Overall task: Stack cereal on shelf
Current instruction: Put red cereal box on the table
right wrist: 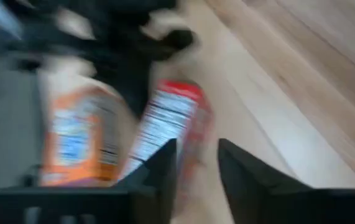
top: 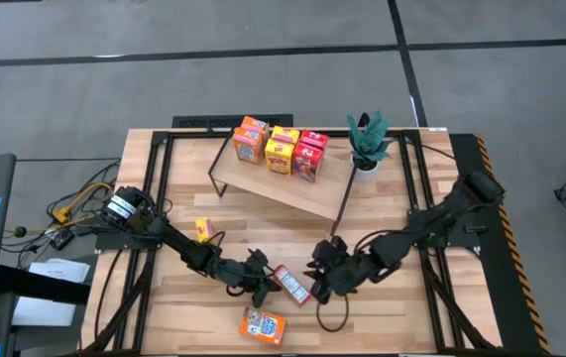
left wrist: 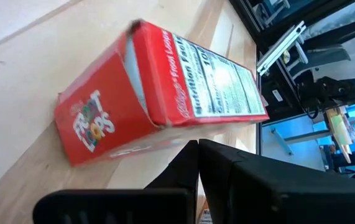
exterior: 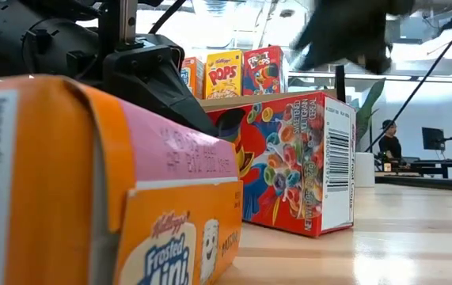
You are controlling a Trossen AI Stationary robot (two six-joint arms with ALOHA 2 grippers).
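Note:
A red cereal box (top: pixel 291 285) lies on its long narrow side on the table, between my two grippers. My left gripper (left wrist: pixel 197 149) is shut, its tips at the box's left side. My right gripper (right wrist: pixel 196 162) hovers open above and to the right of the box, touching nothing. An orange cereal box (top: pixel 263 324) lies flat near the front edge. A small yellow box (top: pixel 203 229) stands on the table farther left. Several boxes (top: pixel 281 149) stand at the far end of the light-wood shelf (top: pixel 283 193). My left gripper has its shut fingertips (left wrist: pixel 189 155) right beside the red box's long side (left wrist: pixel 158 140), coming almost level from the table's left. I cannot tell whether they touch it. The box rests on the table.
A potted plant (top: pixel 367 139) stands at the shelf's right end. The shelf's thin black legs (top: pixel 342 208) stand just behind the grippers. In the low view the orange box (exterior: pixel 91 198) fills the foreground. Bare planks lie to the right of the red box.

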